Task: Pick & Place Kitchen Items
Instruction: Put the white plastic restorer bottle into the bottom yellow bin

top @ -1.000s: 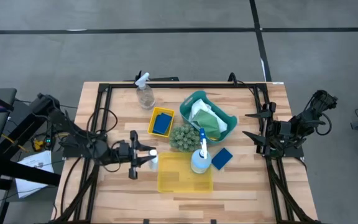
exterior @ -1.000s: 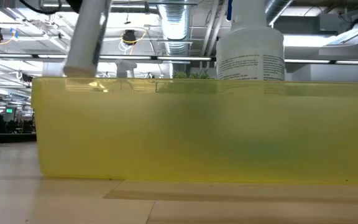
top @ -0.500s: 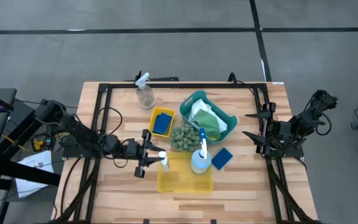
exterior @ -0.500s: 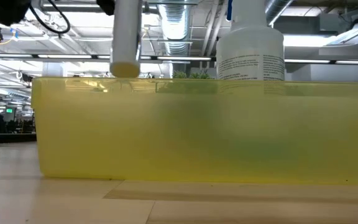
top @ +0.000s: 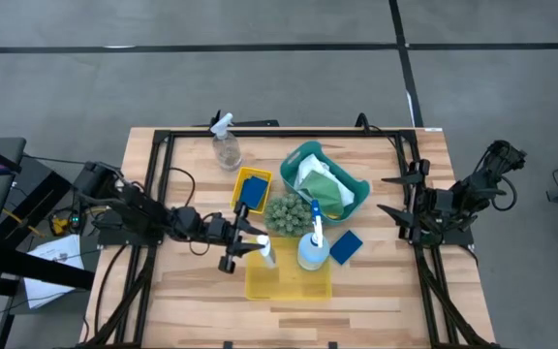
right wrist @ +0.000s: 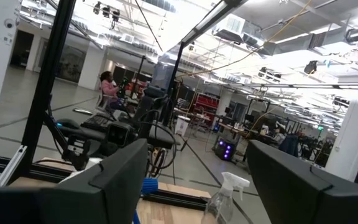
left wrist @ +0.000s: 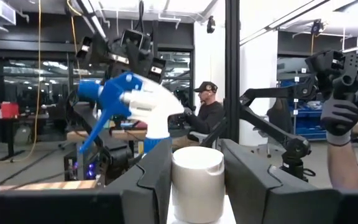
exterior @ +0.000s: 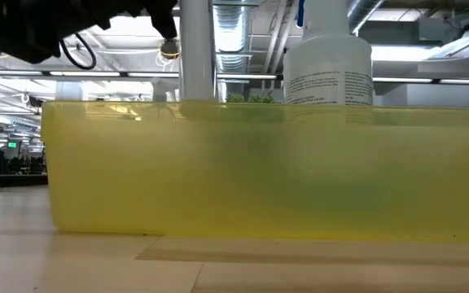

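From above, we see the left gripper (top: 250, 246) reaching over the far-left corner of the flat yellow bin (top: 289, 281), its fingers clamped on the small white bottle (top: 268, 254), which hangs above the bin's left part — a carry for dropping inside, we judge. The blue-and-white spray bottle (top: 313, 247) stands at the bin's far right corner, the blue sponge (top: 346, 246) just beside it on the table (top: 192, 291). The right gripper (top: 395, 197) waits by the right frame, fingers spread wide.

At table height, the white bottle (exterior: 196, 50) hangs upright behind the bin's wall (exterior: 267, 171), its bottom hidden, so we cannot tell whether it touches the floor.

The left wrist view shows the bottle's cap (left wrist: 196, 160) pinched between the two fingers (left wrist: 157, 168), spray bottle (left wrist: 132, 102) beyond.

The right wrist view — parted fingers (right wrist: 114, 171), nothing between.
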{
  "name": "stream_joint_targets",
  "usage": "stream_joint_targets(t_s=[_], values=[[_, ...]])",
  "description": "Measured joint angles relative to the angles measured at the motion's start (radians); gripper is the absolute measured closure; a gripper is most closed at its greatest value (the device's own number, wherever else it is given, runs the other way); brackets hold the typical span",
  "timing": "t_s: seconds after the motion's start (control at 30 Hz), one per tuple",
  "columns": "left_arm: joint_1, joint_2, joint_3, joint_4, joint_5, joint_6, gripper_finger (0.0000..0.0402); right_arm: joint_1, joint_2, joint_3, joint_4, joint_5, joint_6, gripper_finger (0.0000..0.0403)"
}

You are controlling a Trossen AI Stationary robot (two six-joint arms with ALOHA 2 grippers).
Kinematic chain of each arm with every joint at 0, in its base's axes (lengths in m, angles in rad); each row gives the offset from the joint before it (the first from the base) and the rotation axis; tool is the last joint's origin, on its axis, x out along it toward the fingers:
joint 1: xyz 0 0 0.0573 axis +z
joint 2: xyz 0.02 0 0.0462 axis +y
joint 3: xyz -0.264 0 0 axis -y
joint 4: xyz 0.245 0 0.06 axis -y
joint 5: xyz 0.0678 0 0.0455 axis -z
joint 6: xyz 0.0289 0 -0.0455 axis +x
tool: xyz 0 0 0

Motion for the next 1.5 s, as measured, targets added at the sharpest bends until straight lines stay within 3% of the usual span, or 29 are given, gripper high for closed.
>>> stream_joint_targets(t_s=[0.53,1.33,1.5], values=[[0.015,0.098,0.001,0.067,-0.036,-0.048,0.0292,0.000,0.000,0.000,0.000,0.017,-0.002,0.0135],[-0.044,0.112,0.001,0.042,-0.325,-0.055,0.0292,0.000,0.000,0.000,-0.003,0.017,0.000,0.0135],[-0.045,0.171,0.023,0.066,-0.357,-0.079,0.0292,0.000,0.000,0.000,-0.003,0.017,0.000,0.0135]])
